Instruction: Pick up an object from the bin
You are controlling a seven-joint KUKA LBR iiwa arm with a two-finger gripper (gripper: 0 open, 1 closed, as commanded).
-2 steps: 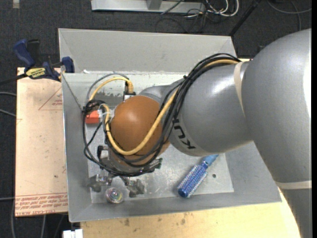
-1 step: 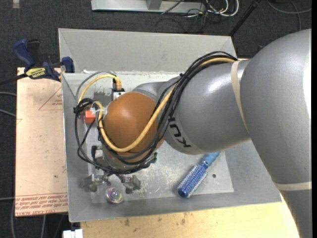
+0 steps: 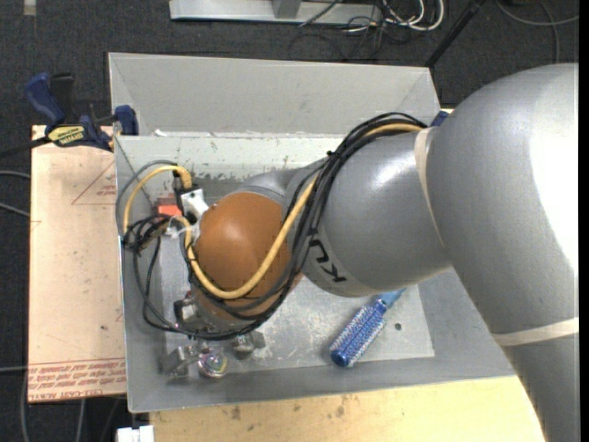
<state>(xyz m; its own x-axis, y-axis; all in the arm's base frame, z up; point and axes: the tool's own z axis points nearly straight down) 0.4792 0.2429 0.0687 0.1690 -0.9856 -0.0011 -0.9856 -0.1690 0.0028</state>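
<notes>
My gripper [image 3: 213, 339] is low in the front left corner of the bin, mostly hidden under the arm's orange dome. Right below it a small shiny grey thing [image 3: 213, 365] with a rounded shape lies on the bin floor, close to the front wall. I cannot make out whether the gripper touches it. A blue hairbrush [image 3: 363, 330] with a light blue handle lies slanted on the floor, well to the right of the gripper and apart from it.
The thick grey arm crosses the bin from the right and covers its middle and back. Yellow and black cables loop round the dome near the left wall. Bare floor shows between the gripper and the hairbrush.
</notes>
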